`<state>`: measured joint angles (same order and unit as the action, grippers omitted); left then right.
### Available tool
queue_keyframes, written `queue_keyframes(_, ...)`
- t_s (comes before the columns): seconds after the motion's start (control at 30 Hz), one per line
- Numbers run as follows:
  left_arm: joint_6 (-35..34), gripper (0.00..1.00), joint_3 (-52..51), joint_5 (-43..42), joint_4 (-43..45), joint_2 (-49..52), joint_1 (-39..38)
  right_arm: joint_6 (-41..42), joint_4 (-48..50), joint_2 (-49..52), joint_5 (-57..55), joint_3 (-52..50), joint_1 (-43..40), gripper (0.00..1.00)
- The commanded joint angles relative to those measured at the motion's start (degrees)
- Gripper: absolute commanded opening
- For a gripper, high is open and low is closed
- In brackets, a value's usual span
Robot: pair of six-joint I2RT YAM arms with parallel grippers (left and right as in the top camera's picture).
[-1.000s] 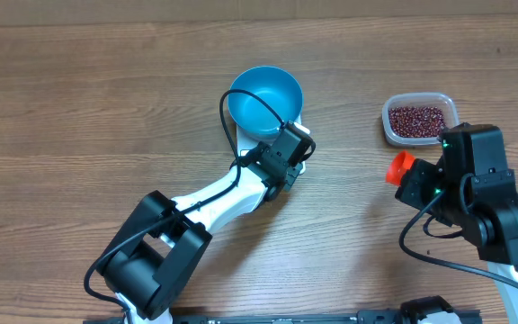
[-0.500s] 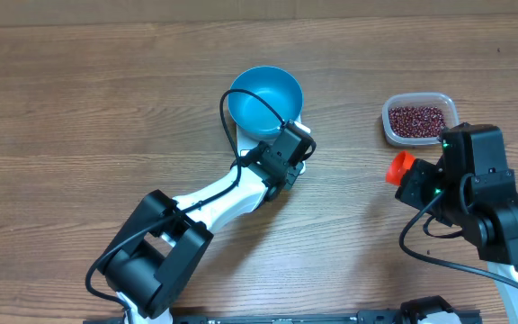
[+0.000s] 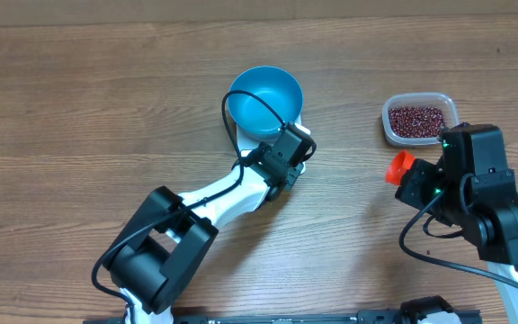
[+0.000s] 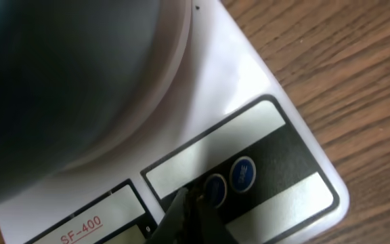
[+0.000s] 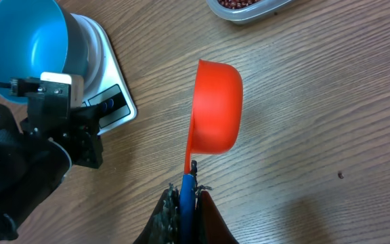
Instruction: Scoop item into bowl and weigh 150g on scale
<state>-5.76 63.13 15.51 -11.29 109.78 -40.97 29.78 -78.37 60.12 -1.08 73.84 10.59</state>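
Loose, light beans [image 3: 417, 119] right of the scale [image 4: 249, 81] demand scooping; right gripper [image 5: 185, 193] clamps the scoop [image 5: 215, 108] by its handle, left gripper [image 4: 189, 198] closed empty.

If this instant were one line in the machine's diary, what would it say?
left jaws: shut, at scale buttons | right jaws: shut on orange scoop | bowl: on scale, empty | beans: in clear tub

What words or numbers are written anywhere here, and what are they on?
"SF-400": red, underlined, on a white panel at the front of the scale, seen in the left wrist view.
The two blue buttons on the scale carry marks too blurred to read.
No writing shows on the bowl, the scoop or the tub.
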Motion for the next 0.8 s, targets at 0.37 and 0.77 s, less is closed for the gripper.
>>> queue_keyframes(0.37,1.0,0.04,-0.2,0.6,0.7,1.9,0.1,-0.3,0.5,-0.3,-0.8,1.5,0.3,0.04)
queue_keyframes(0.77,1.1,0.04,-0.2,1.0,0.3,2.0,0.2,-0.3,0.4,-0.3,-0.8,1.5,0.3,0.04)
